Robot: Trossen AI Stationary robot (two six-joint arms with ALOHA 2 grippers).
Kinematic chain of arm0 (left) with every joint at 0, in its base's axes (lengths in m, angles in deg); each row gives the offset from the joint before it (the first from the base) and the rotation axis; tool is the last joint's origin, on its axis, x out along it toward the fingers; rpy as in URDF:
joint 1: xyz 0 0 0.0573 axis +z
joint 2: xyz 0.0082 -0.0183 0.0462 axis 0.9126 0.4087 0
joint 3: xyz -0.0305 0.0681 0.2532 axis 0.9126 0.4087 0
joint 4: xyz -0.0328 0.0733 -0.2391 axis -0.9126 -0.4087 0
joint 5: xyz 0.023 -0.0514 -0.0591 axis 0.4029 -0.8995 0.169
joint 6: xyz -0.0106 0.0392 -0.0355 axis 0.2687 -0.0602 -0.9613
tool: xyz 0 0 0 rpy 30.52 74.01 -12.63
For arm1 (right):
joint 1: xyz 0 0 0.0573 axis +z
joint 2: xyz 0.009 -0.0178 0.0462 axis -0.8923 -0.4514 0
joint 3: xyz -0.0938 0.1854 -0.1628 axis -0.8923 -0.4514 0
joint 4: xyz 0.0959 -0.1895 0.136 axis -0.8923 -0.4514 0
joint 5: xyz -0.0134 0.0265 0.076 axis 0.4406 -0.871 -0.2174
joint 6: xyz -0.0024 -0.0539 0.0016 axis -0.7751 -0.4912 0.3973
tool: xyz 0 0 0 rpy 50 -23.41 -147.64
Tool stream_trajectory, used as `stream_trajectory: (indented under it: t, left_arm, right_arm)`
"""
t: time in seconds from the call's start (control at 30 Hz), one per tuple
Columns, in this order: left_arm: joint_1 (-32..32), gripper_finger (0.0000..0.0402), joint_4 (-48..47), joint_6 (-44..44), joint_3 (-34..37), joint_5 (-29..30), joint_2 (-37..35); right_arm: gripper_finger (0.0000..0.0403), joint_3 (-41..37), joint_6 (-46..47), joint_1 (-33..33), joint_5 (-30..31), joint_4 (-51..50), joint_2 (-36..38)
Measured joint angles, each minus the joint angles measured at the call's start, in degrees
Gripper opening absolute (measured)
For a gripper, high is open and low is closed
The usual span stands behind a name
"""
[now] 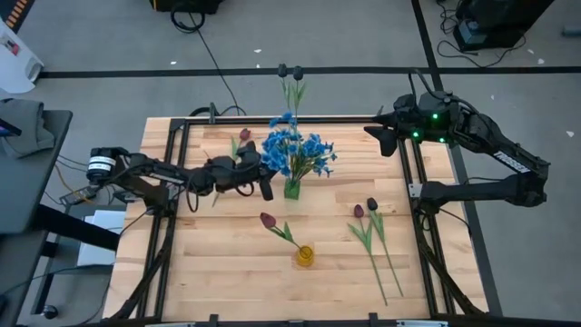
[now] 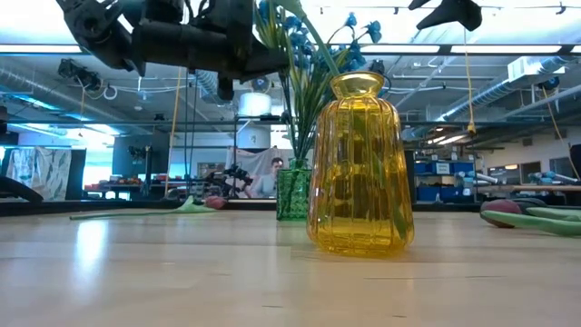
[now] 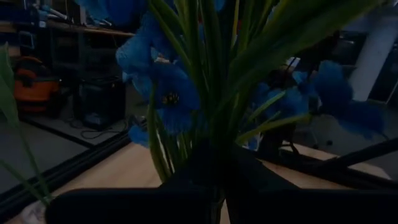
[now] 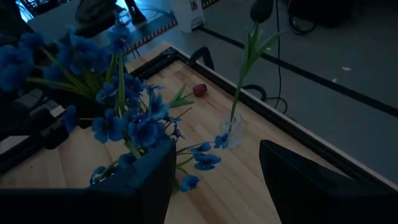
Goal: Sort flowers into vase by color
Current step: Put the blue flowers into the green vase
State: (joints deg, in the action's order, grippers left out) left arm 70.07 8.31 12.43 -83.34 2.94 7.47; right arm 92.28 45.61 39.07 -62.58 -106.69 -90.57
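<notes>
- The blue flowers (image 1: pixel 295 150) stand bunched in the green vase (image 1: pixel 292 189) at worktop (image 1: pixel 227 263) centre; a dark-red and a black tulip lie toward four o'clock.
- My left pincer (image 1: pixel 265 186), at the vase's nine o'clock, is closed, apparently on a stem; I should lower it straight, then release.
- My right pincer (image 1: pixel 377 130) waits wide toward two o'clock.
- Blossoms hide the actual grip.

Grey floor (image 1: pixel 109 86) w/ black tape lines, cables; ceiling strip lights (image 2: pixel 64 48) on, workshop benches beyond.
</notes>
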Motion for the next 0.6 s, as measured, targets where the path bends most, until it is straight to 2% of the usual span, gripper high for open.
stream_trajectory:
  t: [0.6]
  left_arm:
    - [0.3, 0.0021, -5.5, 1.5, 0.0, -1.5, 0.0]
  right_arm:
    - [0.024, 0.0, 0.0, 0.0, 0.0, 0.0, 0.0]
